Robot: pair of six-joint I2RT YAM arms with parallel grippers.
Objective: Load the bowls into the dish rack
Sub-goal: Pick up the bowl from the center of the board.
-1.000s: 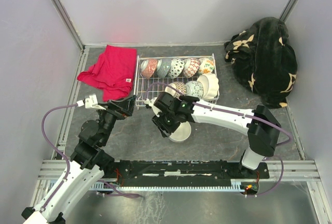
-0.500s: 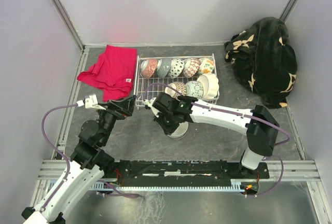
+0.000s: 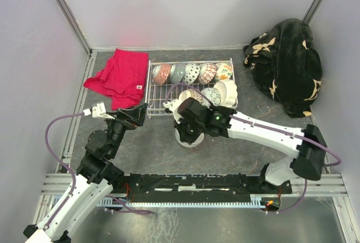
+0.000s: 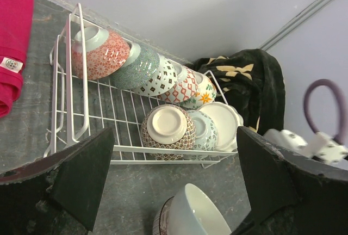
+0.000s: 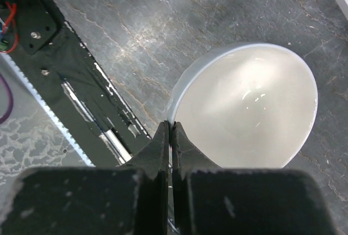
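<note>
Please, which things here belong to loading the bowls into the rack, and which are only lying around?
For the job: the held bowl, pinched at its rim by the right fingers; the racked bowls; the dish rack.
Just lying about: the red cloth; the black blanket.

The left arm (image 3: 79,195) and right arm (image 3: 264,132) wear white shells between black joint housings, each trailed by a purple cable (image 3: 49,142). The left gripper (image 4: 175,137) has broad, scuffed matte-black fingers (image 4: 81,172); the right gripper (image 5: 170,129) has tapering black ones.
</note>
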